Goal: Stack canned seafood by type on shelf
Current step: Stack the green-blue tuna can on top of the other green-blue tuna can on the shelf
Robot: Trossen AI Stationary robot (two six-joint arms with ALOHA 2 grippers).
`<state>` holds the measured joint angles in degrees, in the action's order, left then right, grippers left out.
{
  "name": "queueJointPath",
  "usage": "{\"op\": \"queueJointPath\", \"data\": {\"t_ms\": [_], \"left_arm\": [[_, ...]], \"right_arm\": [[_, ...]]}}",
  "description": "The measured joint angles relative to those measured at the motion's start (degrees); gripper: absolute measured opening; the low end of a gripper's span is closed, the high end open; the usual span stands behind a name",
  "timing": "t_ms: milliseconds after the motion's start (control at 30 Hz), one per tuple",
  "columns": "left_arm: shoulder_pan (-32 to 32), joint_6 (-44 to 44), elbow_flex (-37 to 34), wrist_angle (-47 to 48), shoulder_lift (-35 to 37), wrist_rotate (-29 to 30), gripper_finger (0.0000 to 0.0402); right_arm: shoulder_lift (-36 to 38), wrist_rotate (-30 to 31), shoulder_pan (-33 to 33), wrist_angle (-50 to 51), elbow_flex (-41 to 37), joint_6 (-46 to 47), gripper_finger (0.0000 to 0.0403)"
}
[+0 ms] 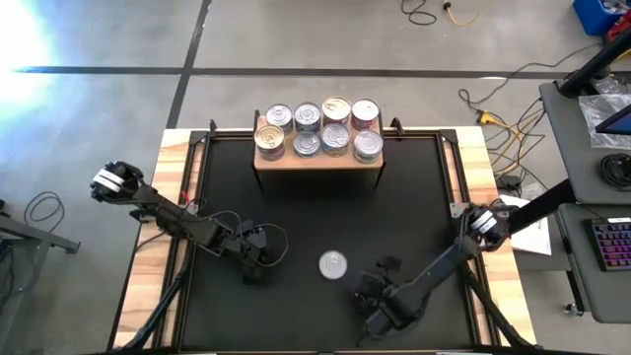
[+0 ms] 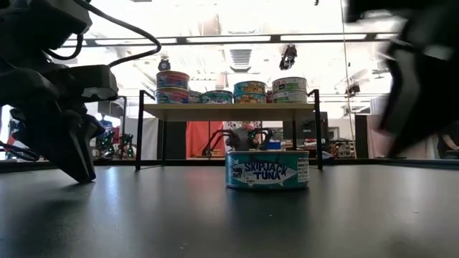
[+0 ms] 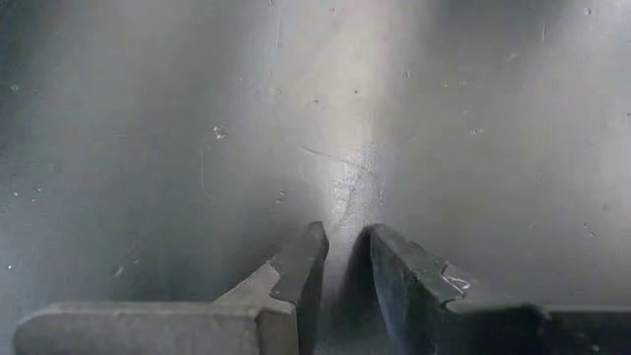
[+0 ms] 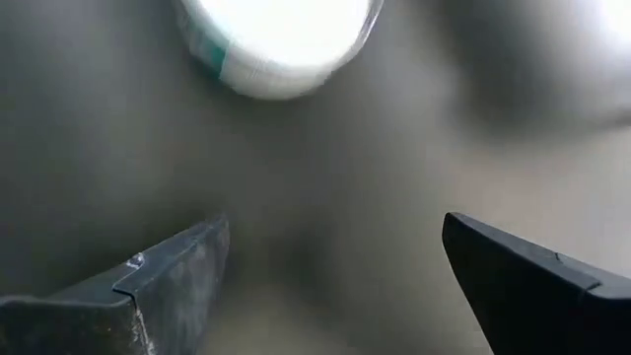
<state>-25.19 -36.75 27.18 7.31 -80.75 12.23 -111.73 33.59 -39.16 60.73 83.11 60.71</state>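
R hand [image 4: 335, 266] spread wide, empty, nr tuna can [image 1: 333, 264] | can flat, lid up | L hand [image 3: 345, 261] nearly closed, empty

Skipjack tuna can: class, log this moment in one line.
skipjack tuna can: alone on mat | shelf: cans, some stacked two high | right hand: open, beside can | left hand: shut, on mat

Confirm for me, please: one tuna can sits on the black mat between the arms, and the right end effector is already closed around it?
Not quite. The tuna can does sit on the mat, but the right end effector is open and apart from it, as the right wrist view shows.
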Motion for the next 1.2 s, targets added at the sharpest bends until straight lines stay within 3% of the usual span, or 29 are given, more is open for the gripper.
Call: {"op": "queueJointPath", "data": {"t_ms": [200, 367, 633, 833, 933, 1000, 1200], "left_arm": [[0.5, 0.2, -0.3, -2.9, 0.0, 0.4, 0.0076], [2.7, 1.3, -0.3, -10.3, -1.7, 0.1, 0.0076], [5.7, -1.7, 1.2, -20.4, -9.5, -0.5, 0.0076], [6.3, -1.3, 6.6, -19.8, -14.1, -2.4, 0.0076], [7.2, -1.2, 9.0, -20.3, -16.3, -6.3, 0.0076], [7.4, -0.6, 10.4, -20.4, -17.3, -7.2, 0.0076], [8.6, 2.2, 12.3, -20.5, -19.4, -5.7, 0.0076]], "right_arm": [[-2.9, -9.6, -5.5, -4.4, -0.3, 14.8, 0.0364], [-2.8, -3.5, -6.0, -12.1, -0.5, 20.1, 0.0364], [-2.5, 0.5, -2.9, -30.1, -8.8, 19.6, 0.0364], [-2.5, 0.4, -2.9, -31.0, -9.7, 15.3, 0.0364], [-2.5, -0.6, -2.6, -30.7, -9.1, 5.8, 0.0364], [-2.5, -1.0, -2.1, -30.6, -8.0, 5.8, 0.0364], [-3.8, 5.9, -1.3, -31.4, -8.0, 8.2, 0.0364]]}}
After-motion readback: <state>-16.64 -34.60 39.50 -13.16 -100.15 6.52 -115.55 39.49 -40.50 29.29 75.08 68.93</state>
